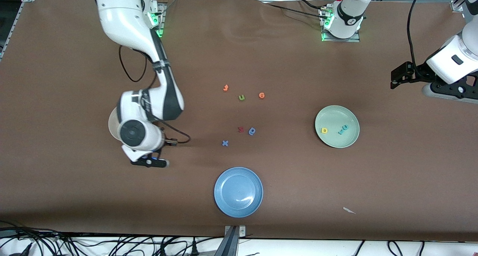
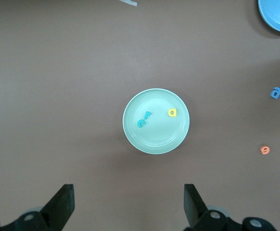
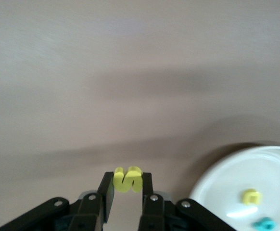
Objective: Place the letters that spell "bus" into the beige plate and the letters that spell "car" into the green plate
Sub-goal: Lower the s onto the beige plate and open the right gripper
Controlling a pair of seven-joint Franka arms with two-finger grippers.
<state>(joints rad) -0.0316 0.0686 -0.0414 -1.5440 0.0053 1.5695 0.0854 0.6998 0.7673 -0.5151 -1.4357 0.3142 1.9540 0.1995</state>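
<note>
My right gripper (image 3: 128,180) is shut on a yellow "s" (image 3: 128,179), over bare table just beside the beige plate (image 3: 236,178). A yellow "u" (image 3: 251,196) and a teal "b" (image 3: 264,224) lie in that plate. In the front view the right arm covers most of the beige plate (image 1: 111,125), and the right gripper (image 1: 149,162) hangs below the wrist. The green plate (image 1: 332,117) holds a yellow "a" (image 1: 324,130), a teal "r" (image 1: 340,132) and a teal "c" (image 1: 345,127). My left gripper (image 2: 129,204) waits open, high above the table near the green plate (image 2: 154,139).
A blue plate (image 1: 238,191) sits near the front edge. Loose letters lie mid-table: an orange one (image 1: 225,88), an olive "u" (image 1: 241,97), an orange "e" (image 1: 261,95), a dark red one (image 1: 241,129), a blue round one (image 1: 252,131), a blue "x" (image 1: 224,143).
</note>
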